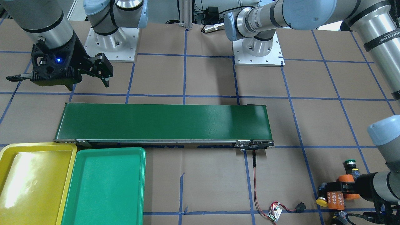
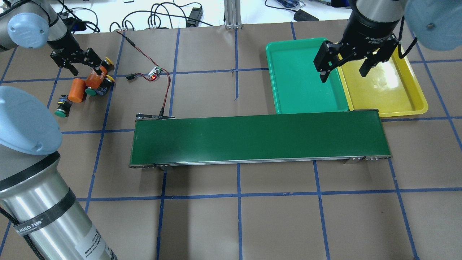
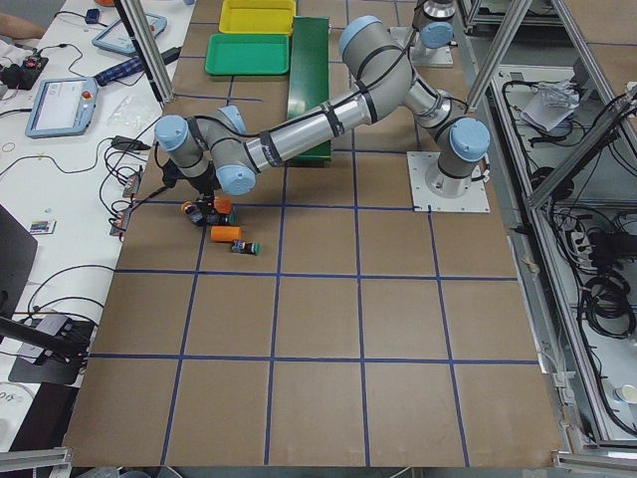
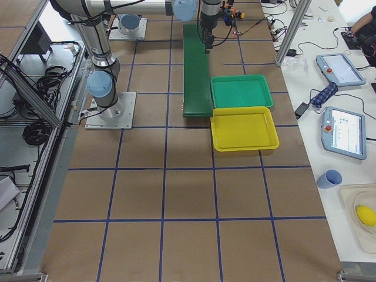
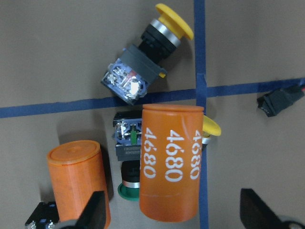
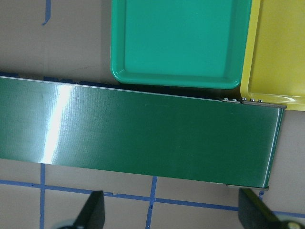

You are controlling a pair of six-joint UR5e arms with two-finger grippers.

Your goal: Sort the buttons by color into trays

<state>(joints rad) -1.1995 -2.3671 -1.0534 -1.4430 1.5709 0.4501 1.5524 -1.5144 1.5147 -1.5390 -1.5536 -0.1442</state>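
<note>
No button is sorted so far, so I think this is the very first step: picking up an orange cylinder. The buttons (image 5: 136, 74) lie in a little heap at the robot's left end of the table, well apart from the green tray (image 2: 299, 86) and the yellow tray (image 2: 389, 94). Each button has a round cap, a black neck and a grey-blue block. One yellow button (image 5: 174, 21) lies on its side, free of the rest. A second yellow cap (image 5: 212, 129) and a green cap (image 5: 127, 192) peek out from beneath an orange cylinder (image 5: 171, 167) marked 4680 (that one is not for sorting). A second orange cylinder (image 5: 76, 179) sits just beside it. One more green button (image 2: 60, 111) lies a bit apart.

The left gripper (image 5: 175, 212) hangs over the heap, fingers spread wide, holding nothing. Next, I think, it should go for the orange cylinder marked 4680 and come down with a finger on each side. It must not bump the other cylinder.

Farther off runs the long green belt (image 2: 252, 139). At its other end the two trays touch side by side, with no buttons in them. The right gripper (image 2: 343, 72) hangs up there, spread wide too, holding nothing.
</note>
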